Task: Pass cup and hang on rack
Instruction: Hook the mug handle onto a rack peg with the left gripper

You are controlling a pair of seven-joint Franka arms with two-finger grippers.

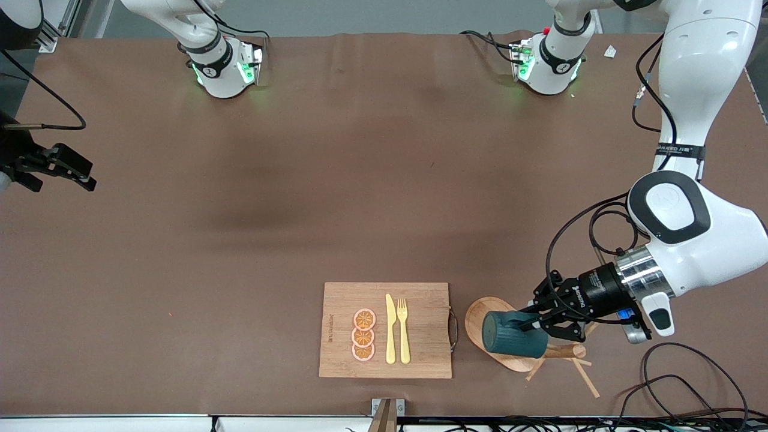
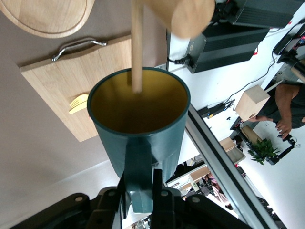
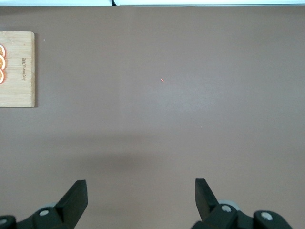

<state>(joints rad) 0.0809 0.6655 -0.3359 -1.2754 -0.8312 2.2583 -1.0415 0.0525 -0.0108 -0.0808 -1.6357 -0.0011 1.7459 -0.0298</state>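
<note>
I see the cup point(image 2: 138, 138) filling the left wrist view, mouth toward the camera, yellowish-brown inside exposed. The left gripper point(image 2: 140, 202) is clamped on its handle, at six o'clock from the mouth. A peg point(image 2: 137, 43) of the rack point(image 2: 47, 16) reaches into the mouth from twelve o'clock. At ten o'clock from the cup lies a cutting board point(image 2: 71, 78) with a metal handle point(image 2: 78, 46); a yellow fork tip point(image 2: 78, 104) shows beside the rim.
</note>
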